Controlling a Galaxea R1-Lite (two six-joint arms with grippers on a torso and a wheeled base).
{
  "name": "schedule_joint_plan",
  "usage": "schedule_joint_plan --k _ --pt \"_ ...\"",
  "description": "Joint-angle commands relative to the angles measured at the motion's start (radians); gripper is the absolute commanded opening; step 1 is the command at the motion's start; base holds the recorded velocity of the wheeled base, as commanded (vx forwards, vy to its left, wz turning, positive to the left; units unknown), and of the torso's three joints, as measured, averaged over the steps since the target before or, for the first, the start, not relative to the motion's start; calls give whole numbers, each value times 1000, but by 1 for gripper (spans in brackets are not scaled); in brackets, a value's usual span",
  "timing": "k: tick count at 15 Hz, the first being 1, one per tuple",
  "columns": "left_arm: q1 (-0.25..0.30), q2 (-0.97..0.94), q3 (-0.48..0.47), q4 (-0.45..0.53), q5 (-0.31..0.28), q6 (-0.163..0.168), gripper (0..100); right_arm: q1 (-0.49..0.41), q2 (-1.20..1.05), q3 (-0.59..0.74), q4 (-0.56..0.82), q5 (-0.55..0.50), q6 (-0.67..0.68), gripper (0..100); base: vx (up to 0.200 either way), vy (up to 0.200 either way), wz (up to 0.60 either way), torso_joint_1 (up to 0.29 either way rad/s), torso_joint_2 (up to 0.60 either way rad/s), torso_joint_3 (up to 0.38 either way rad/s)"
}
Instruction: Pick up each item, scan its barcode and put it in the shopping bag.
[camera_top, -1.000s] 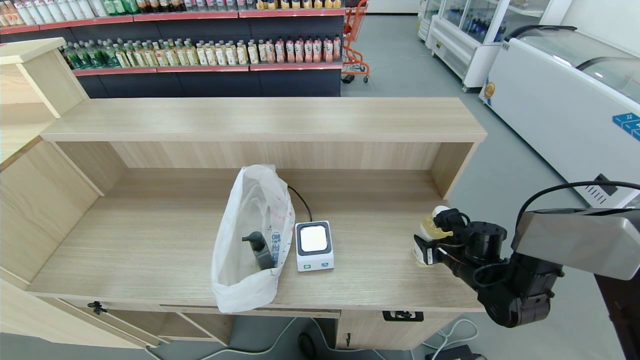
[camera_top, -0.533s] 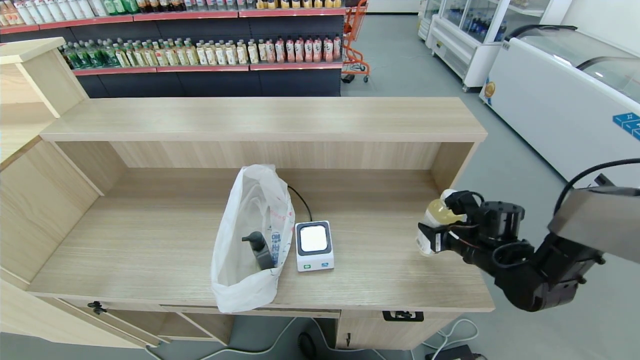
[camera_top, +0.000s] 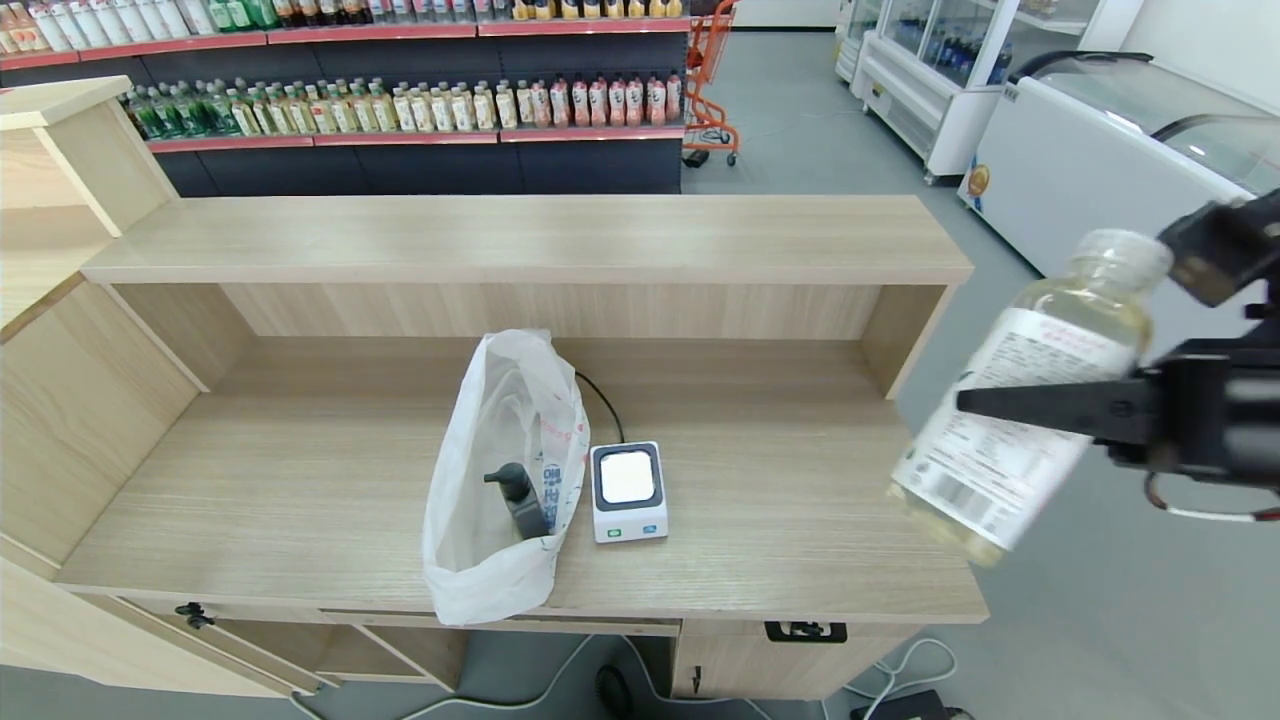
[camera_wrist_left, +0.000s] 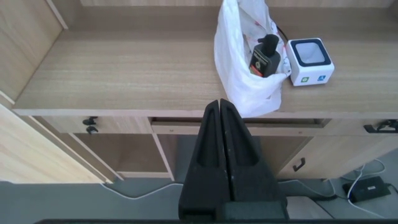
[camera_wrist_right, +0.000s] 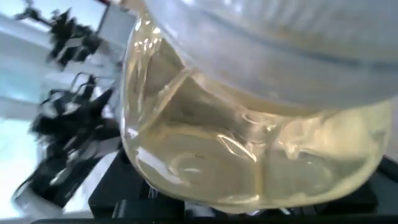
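A clear bottle (camera_top: 1010, 440) of pale liquid is pinched across its labelled middle by the right gripper (camera_top: 1062, 322) and held tilted. The scanner (camera_top: 628, 492) and shopping bag (camera_top: 500, 580) are seen well to the gripper's left. The bottle is judged heavy, rigid and slippery, so a firm mid-body hold is advised.

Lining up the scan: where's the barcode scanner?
Head view: the barcode scanner sits on the counter, at the shopping bag's right, left of the held bottle.

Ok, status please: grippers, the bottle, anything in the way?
Right gripper shut on bottle, tilted in air off right end of counter. Left gripper shut, empty. Nothing on counter between bottle and scanner, beside shopping bag.
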Motion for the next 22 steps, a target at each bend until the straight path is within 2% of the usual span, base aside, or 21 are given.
schedule_joint_plan --k 1,3,5,22 --pt "0 1 -1 -1 -1 0 0 115 -263 -102 158 101 51 0 0 0 0 0 0 0" --pt "0 1 0 -1 -1 1 0 205 -291 -147 236 101 54 0 0 0 0 0 0 0" --pt "0 1 0 -1 -1 0 0 244 -289 -176 267 101 54 0 0 0 0 0 0 0" --pt "0 1 -1 -1 1 0 0 244 -297 -171 276 98 54 0 0 0 0 0 0 0"
